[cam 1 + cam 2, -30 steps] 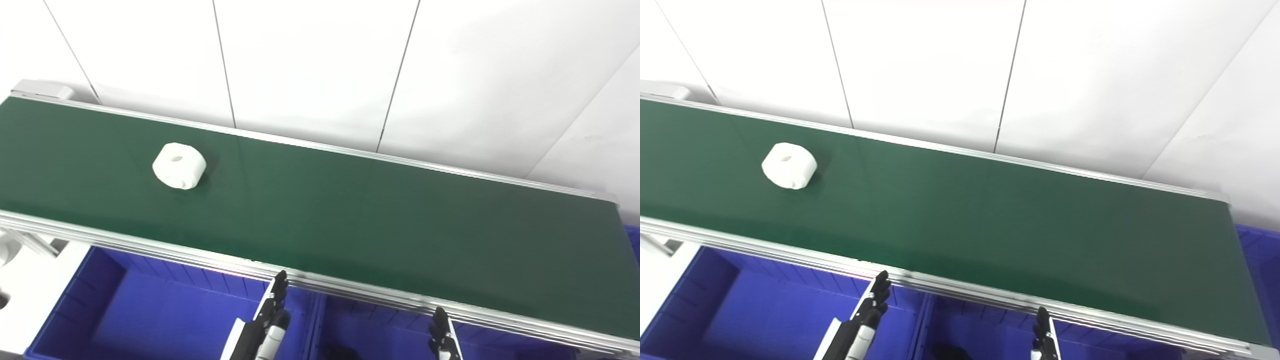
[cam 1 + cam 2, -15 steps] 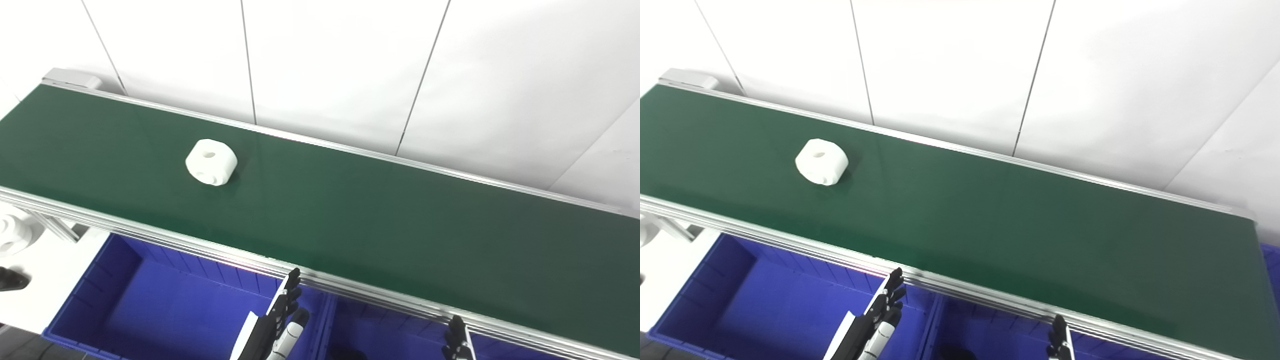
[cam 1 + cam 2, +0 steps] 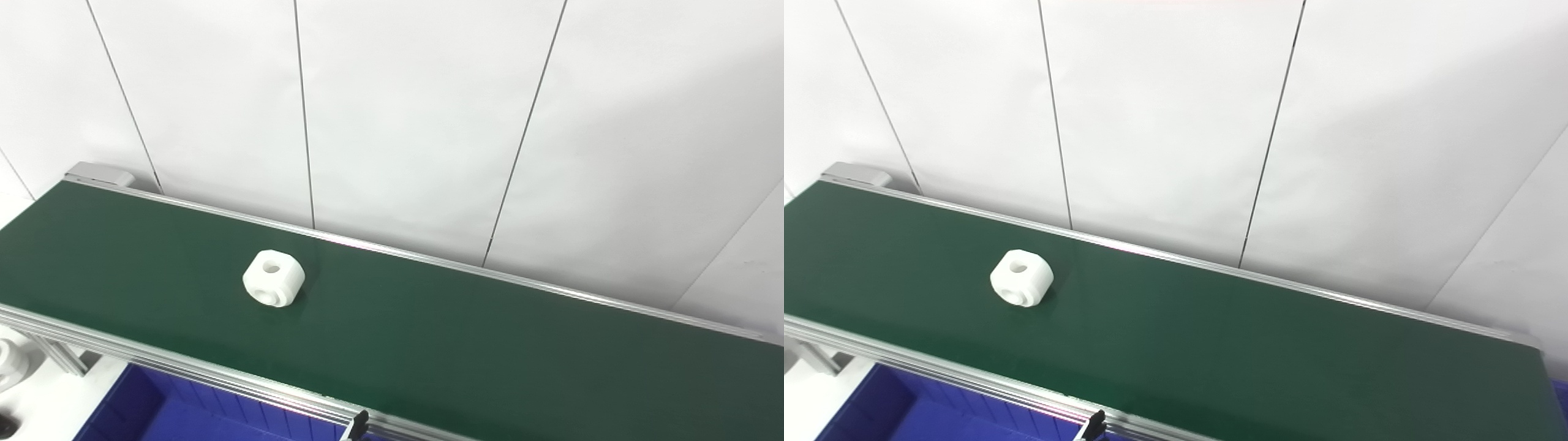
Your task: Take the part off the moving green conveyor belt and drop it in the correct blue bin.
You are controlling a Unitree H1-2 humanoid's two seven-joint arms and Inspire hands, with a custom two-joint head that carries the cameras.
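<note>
White part (image 3: 274, 286) lies flat on green belt (image 3: 465, 343), hole up, untouched. Left hand (image 3: 358, 424): only dark fingertip shows at bottom edge, over belt's near rail; grip state cannot tell. Part sits beyond hand, well apart, up-left of it. Right hand out of view. Blue bin (image 3: 153, 413) below rail, left of hand.

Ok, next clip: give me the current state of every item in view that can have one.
white part: lying on the belt, untouched, one hole facing up.
green conveyor belt: carrying only the part.
blue bin: only a corner visible, contents not visible.
left robot hand: only fingertips visible at the bottom edge; open or shut unclear.
right robot hand: out of view.
</note>
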